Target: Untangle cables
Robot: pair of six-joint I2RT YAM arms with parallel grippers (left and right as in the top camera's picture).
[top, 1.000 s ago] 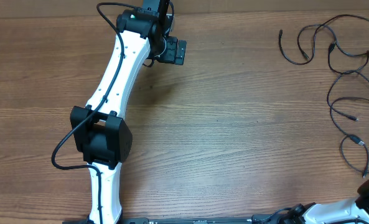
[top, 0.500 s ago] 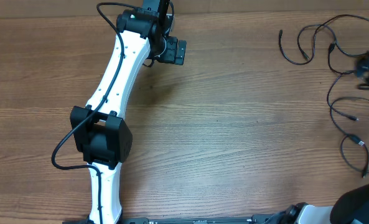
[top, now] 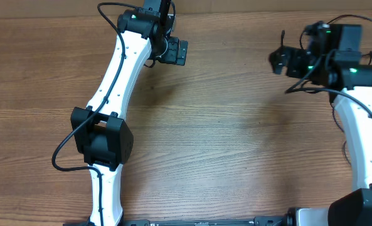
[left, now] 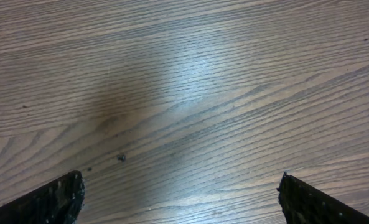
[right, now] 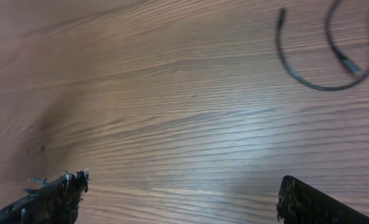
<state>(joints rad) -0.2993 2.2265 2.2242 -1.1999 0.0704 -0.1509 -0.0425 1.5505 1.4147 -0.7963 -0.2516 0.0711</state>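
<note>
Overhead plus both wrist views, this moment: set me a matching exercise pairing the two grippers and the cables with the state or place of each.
Things:
1. left gripper
2. right gripper
3. cables

States or places:
A. thin black loops lying on the table, far right side
B. open, with only bare wood ahead in its wrist view
C. open, with a cable loop ahead in its wrist view

Pairs: 1-B, 2-C, 3-A.
</note>
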